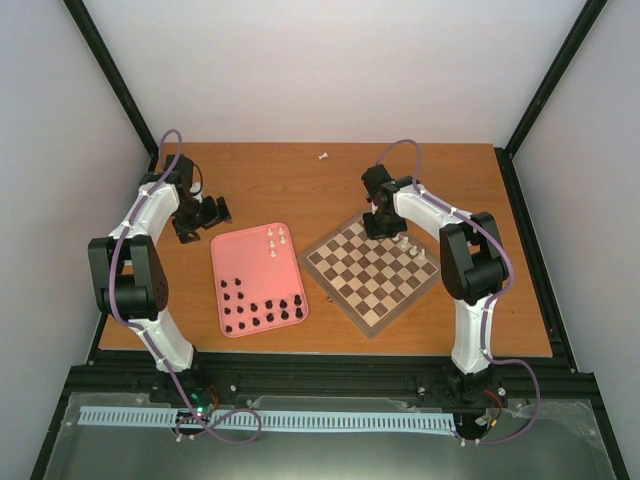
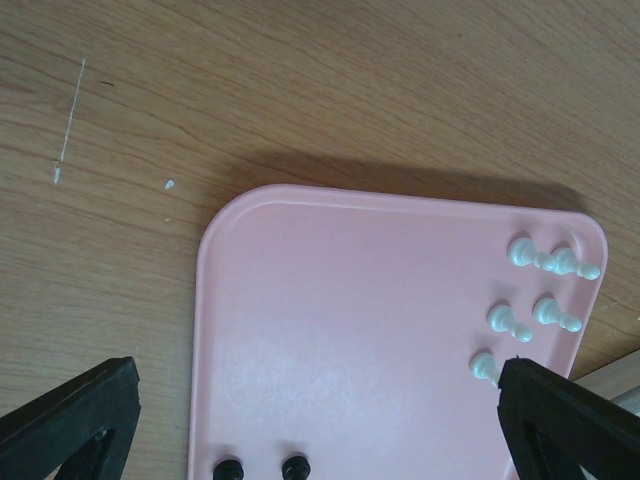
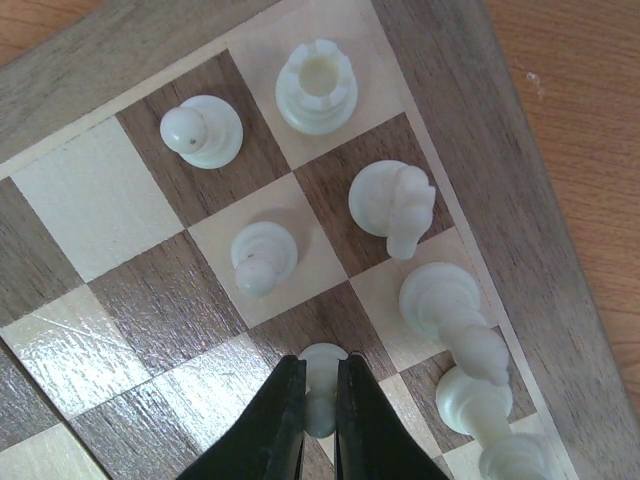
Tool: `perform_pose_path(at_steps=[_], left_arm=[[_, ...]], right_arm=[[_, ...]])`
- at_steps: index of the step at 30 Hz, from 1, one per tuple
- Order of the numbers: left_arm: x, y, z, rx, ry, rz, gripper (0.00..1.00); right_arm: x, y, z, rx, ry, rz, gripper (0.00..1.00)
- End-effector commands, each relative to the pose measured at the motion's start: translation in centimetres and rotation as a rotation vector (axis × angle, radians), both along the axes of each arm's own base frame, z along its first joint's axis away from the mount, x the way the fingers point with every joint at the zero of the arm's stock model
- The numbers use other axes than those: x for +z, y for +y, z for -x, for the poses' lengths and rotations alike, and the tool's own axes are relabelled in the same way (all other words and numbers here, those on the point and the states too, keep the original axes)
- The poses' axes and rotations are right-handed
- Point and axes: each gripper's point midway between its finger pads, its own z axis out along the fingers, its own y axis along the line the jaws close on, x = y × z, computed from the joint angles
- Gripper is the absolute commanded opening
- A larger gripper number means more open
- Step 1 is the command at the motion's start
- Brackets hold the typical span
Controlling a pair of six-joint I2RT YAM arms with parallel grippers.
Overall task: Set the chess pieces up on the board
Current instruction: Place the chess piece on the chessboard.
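Black framing rail and a white ridged strip run along the near side.

Tabletop: brown wood grain, bearing every item below.

Pink tray: rounded corners, left of centre. Contents:
- black chess pieces, ranged in an L along its left side and near edge
- five white pawns, upright, grouped in its far right corner

Chessboard: dark and pale wooden squares with a brown border, turned cornerwise. It sits just beside the tray's right edge; whether the two touch cannot be told.

White pieces on the board are all gathered along its far right edge.
- Edge row, from the corner square: rook, knight, bishop, then a further tall piece, partly cut off by the frame.
- Second row: a pawn on a dark square beside the rook, another on a pale square beside the knight, and a third pawn at a dark square beside the bishop.

Right jaws: narrow, with black fingers clamped on either side of the third pawn. Whether its base rests on the square cannot be told.

Left jaws: spread wide and holding nothing, just off the tray's far left corner and pointed toward it. In the wrist view one finger stands at each lower corner, and the white pawns sit just beside the right one.

Stray white piece: alone on the tabletop near its far edge, well apart from board and tray. Its type is too small to tell.
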Motion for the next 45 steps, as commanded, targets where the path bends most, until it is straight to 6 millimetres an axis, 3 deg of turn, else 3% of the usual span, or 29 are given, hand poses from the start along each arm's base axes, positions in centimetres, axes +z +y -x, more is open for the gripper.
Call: perform_pose_path(at_steps=[1, 30, 41, 45], left_arm=[[1.0, 0.1, -0.6, -0.007, -0.030, -0.014, 1.00], [0.8, 0.0, -0.9, -0.007, -0.025, -0.007, 1.00], [0.6, 0.0, -1.1, -0.007, -0.022, -0.004, 1.00], [0.6, 0.0, -1.2, -0.009, -0.019, -0.006, 1.00]], right_arm=[[0.0, -0.2, -0.8, -0.004, -0.019, 0.005, 0.10], [0.3, -0.2, -0.9, 0.002, -0.030, 0.005, 0.16], [3.9, 0.6, -0.4, 0.011, -0.063, -0.056, 0.25], [5.6, 2.0, 0.6, 0.060, -0.074, -0.087, 0.36]])
